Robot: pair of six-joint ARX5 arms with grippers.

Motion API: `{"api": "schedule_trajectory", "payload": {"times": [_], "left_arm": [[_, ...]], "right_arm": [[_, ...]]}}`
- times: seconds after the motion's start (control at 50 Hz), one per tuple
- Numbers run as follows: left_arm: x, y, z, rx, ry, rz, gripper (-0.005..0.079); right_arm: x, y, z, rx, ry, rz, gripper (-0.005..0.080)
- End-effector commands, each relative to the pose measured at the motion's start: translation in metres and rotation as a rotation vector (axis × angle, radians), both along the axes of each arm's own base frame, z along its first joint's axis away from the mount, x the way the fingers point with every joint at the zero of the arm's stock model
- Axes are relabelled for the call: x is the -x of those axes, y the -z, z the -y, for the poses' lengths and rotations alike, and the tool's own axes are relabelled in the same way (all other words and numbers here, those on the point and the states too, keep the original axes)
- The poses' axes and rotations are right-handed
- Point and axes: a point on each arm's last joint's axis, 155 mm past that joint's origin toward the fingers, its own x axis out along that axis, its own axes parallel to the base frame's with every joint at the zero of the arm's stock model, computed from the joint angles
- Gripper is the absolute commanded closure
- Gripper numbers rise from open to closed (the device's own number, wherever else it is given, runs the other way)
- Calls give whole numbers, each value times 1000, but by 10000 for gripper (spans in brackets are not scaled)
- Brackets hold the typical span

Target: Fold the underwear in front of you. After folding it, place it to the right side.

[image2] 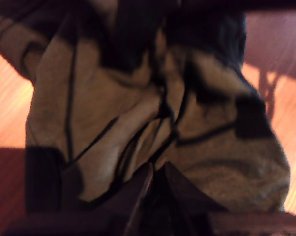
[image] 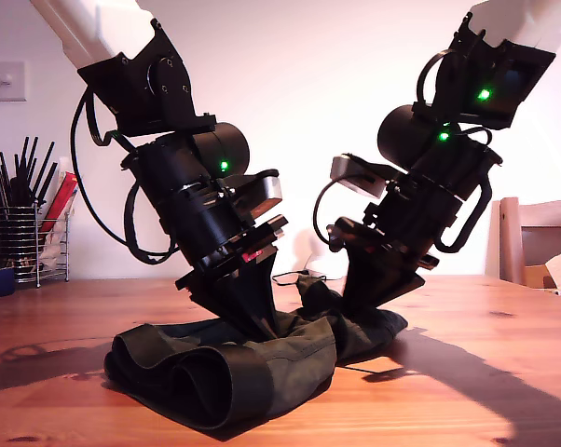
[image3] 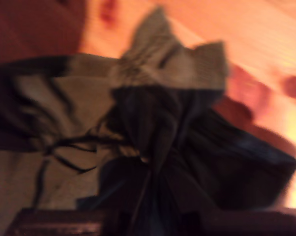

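The wrinkly dark olive-green cloth underwear (image: 225, 368) lies bunched on the wooden tabletop (image: 467, 372). Both black grippers pinch its cloth, my first gripper (image2: 155, 179) and second gripper (image3: 148, 167), probably for folding.

Exterior view: set low, near tabletop (image: 504, 372) height, facing level across the wood toward a pale wall (image: 308, 74); both arms and the whole underwear (image: 234, 363) in frame at close range. First wrist view: riding a gripper, aimed steeply down, very near, cloth (image2: 138, 128) filling most of the frame, wood at the margins. Second wrist view: likewise mounted, steeply downward, close and blurred. Shared by all three: the underwear (image3: 153, 137) and surrounding tabletop.
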Motion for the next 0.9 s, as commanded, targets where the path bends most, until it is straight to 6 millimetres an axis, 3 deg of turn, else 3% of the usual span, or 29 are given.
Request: {"api": "schedule_trajectory", "payload": {"times": [0.0, 0.36, 0.5, 0.8, 0.88], "left_arm": [[7, 14, -6, -26, -4, -30, 689], [7, 22, -15, -68, -16, -24, 706], [11, 27, -17, -75, -17, -35, 706], [19, 38, -25, -102, -23, -55, 706], [19, 38, -26, -103, -23, -54, 706]], "right_arm": [[-9, -20, 2, -9, 13, 42, 765], [-13, -43, 27, 122, 34, 68, 765], [-8, -38, 39, 191, 27, 50, 765], [-5, -27, 85, 386, 74, 32, 763], [-7, -27, 91, 387, 89, 30, 706]]}}
